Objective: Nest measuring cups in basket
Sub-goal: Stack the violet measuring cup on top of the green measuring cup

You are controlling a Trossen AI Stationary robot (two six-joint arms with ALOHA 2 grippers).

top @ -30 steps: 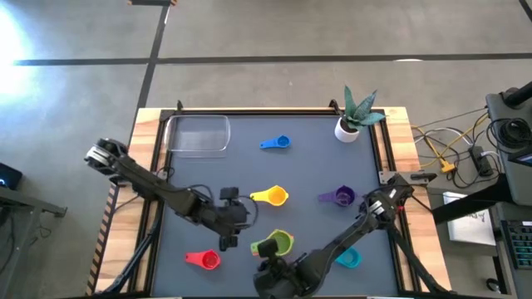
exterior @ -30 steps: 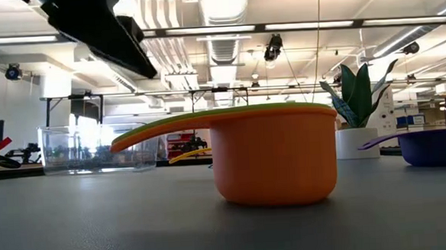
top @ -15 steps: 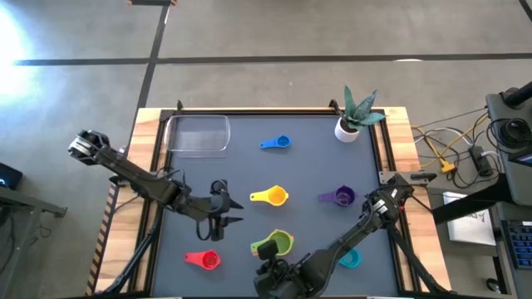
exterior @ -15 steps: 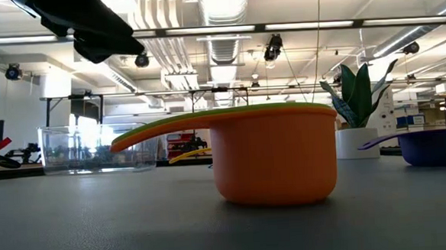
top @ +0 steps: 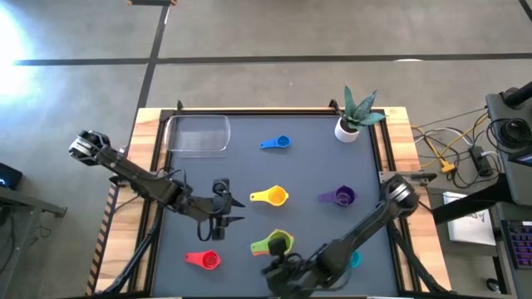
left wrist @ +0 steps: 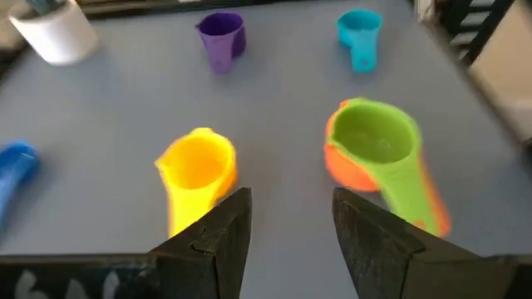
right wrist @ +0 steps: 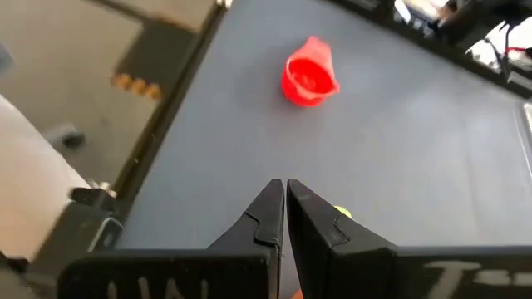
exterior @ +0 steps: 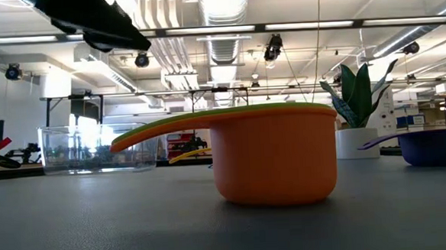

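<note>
Left gripper (left wrist: pixel 285 220) empty above the mat, fingers (left wrist: pixel 224 232) parted, facing yellow cup (left wrist: pixel 195 166) and green cup (left wrist: pixel 378 141) nested in orange cup (exterior: pixel 274 157); right gripper (right wrist: pixel 285 212) pressed together, empty, near red cup (right wrist: pixel 309 79); basket (top: pixel 198 134) at far-left corner.

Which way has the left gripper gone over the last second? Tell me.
Yes. In the high view the left gripper has pulled back toward the table's left edge, away from the yellow cup, then held there, empty and open.
</note>
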